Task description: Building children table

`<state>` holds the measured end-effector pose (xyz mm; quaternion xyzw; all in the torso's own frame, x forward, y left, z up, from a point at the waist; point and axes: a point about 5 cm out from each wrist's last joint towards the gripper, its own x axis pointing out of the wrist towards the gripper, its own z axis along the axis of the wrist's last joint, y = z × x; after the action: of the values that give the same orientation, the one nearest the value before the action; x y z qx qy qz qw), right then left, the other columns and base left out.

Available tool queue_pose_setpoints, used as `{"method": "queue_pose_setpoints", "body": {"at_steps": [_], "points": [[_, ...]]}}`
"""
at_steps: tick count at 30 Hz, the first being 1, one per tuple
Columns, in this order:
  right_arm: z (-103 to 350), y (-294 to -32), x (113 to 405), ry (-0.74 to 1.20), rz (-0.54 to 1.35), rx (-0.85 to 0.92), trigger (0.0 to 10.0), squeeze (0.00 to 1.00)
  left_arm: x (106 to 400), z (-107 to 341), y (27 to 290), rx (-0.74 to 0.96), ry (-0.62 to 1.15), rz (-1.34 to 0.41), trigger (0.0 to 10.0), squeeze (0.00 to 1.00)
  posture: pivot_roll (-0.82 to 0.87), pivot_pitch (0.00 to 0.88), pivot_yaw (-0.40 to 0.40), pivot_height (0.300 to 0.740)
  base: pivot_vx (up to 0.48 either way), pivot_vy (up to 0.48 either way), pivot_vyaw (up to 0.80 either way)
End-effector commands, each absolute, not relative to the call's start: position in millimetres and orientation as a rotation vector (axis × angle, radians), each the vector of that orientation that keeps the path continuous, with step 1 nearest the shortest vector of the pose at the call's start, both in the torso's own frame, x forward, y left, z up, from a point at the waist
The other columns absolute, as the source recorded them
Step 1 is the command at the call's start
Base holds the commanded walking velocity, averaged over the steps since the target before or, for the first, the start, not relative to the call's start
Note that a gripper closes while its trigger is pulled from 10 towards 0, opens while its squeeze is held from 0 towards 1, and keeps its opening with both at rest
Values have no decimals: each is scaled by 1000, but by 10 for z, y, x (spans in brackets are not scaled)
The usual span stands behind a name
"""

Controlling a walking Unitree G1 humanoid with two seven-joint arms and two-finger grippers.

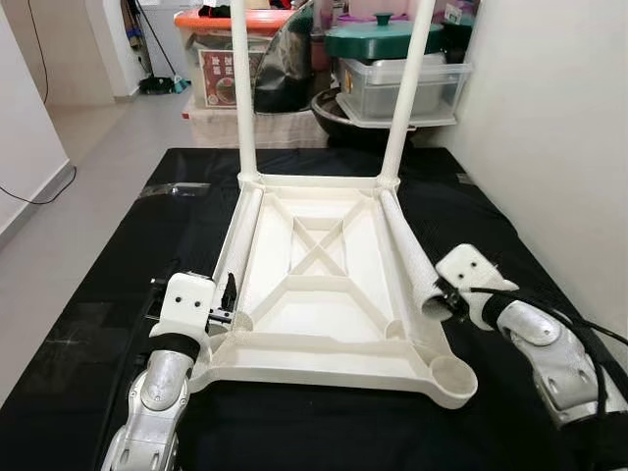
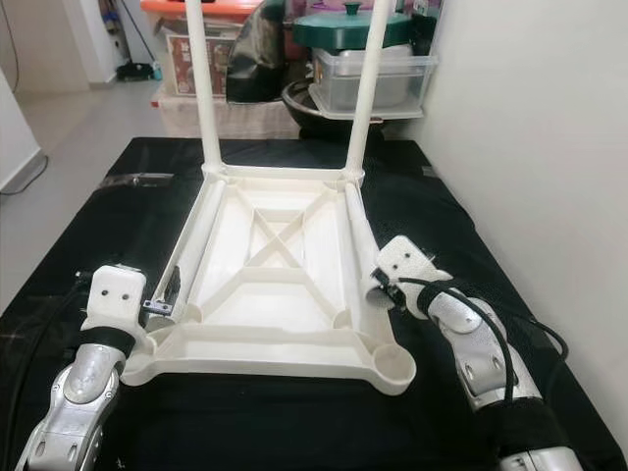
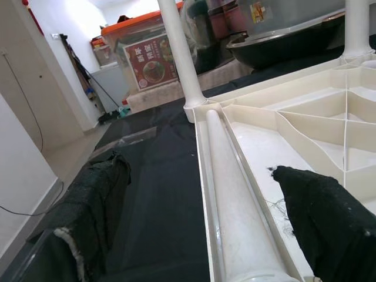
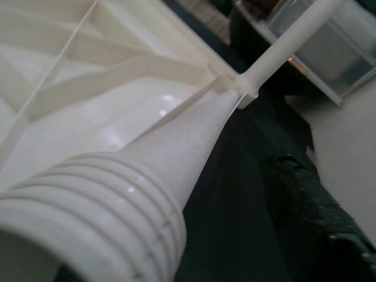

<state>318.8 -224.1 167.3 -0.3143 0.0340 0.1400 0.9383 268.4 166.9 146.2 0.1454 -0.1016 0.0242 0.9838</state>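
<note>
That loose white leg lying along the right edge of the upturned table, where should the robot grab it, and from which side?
Probably near its threaded end, the end closest to the robot, coming in from the right over the black mat. The loose leg lies along the tabletop's right rim with its near end raised, so its outer side is open, and the right gripper already sits at that end.

Two upright white plastic table legs (image 1: 243,88) cut off by top edge at 12 o'clock, upper ends unseen. Orange-lidded clear storage box (image 1: 228,54) and green-lidded pot (image 1: 378,39) partly hidden behind those legs; box label print too small to read. Right gripper (image 1: 449,302) fingers visible at threaded end of loose white ribbed leg (image 1: 412,257), grip unclear. Left gripper (image 1: 228,299) fingertips visible at table rim. Threaded leg end (image 4: 88,229) blurred, cropped at 7 o'clock in right wrist view.
</note>
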Motion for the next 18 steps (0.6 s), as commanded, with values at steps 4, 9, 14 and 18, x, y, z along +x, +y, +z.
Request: {"method": "queue_pose_setpoints", "body": {"at_steps": [4,9,14,18], "points": [[1791,-2244,3206,-5,222,-581,0,0,2691,1447,1683,321,-203,51,10000,0,13,0,-25,740,0,0,0],[1872,-2283,3243,-36,191,-543,0,0,2711,1454,1692,324,-205,52,10000,0,8,0,-21,740,0,0,0],[1889,-2305,3251,-37,180,-505,0,0,2728,1454,1685,325,-207,51,10000,0,4,0,-18,740,0,0,0],[1912,-2321,3249,-50,170,-490,0,0,2734,1455,1679,325,-208,51,10000,0,5,0,-16,740,0,0,0]]}}
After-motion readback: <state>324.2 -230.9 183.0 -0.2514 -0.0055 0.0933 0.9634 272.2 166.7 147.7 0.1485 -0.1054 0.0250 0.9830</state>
